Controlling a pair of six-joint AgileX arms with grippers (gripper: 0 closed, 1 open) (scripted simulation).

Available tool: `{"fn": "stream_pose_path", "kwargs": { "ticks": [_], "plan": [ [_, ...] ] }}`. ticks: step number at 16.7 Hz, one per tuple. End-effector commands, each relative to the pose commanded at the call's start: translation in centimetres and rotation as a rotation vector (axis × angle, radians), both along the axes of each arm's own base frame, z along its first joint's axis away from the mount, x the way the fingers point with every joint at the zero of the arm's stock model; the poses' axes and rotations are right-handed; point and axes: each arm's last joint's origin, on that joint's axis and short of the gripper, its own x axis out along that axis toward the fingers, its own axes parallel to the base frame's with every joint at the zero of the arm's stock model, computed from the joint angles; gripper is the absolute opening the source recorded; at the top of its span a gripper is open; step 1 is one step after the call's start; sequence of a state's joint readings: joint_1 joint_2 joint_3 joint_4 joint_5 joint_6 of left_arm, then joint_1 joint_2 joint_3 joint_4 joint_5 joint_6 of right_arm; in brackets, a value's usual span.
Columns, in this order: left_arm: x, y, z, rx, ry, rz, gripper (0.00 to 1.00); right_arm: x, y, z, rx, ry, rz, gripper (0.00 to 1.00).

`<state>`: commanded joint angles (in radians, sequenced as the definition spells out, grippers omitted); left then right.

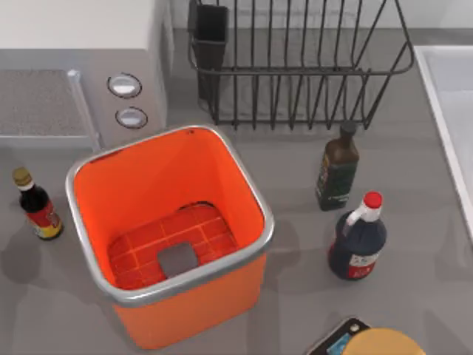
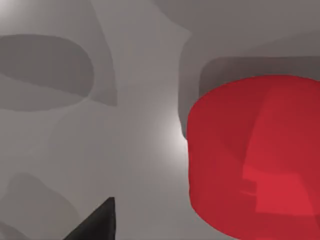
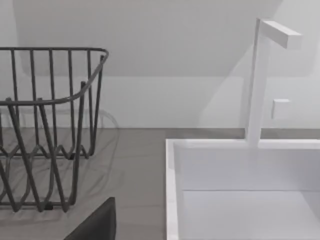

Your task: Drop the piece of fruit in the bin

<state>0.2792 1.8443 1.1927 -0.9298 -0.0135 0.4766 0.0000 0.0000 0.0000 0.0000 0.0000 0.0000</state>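
1. the piece of fruit (image 2: 252, 155): judging by the red, smooth-sided body close up in the left wrist view, on grey worktop; not yet in the bin (image 1: 74, 188).
2. left claw (image 2: 95, 225) is near it; opening and hold: cannot tell. same for the right claw (image 3: 95, 222), over by the wire rack (image 3: 50, 125).
3. handling guess: light, rigid, slick and prone to roll. grip across the widest part with moderate squeeze.

No text is reading clearly anywhere. The small sauce bottle (image 1: 38, 209) at nine o'clock is carrying a red and yellow label, the dark green bottle (image 1: 337, 171) at three o'clock a label, and the red-capped bottle (image 1: 358, 240) a red-and-white one, perhaps lettered, all illegible.
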Motion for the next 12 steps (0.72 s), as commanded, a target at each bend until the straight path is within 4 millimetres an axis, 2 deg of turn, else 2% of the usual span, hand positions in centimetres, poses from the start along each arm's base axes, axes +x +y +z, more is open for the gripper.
{"fn": "stream_pose_path", "kwargs": {
  "ticks": [5,10,12],
  "plan": [
    [0.4,-0.1,-4.3,0.000,0.002,0.001,1.00,0.0,0.0,0.0,0.000,0.000,0.000,1.00],
    [0.7,-0.3,-4.8,0.001,-0.001,-0.001,1.00,0.0,0.0,0.0,0.000,0.000,0.000,1.00],
    [0.7,-0.3,-4.8,0.001,-0.001,-0.001,0.85,0.0,0.0,0.0,0.000,0.000,0.000,1.00]
  ]
}}
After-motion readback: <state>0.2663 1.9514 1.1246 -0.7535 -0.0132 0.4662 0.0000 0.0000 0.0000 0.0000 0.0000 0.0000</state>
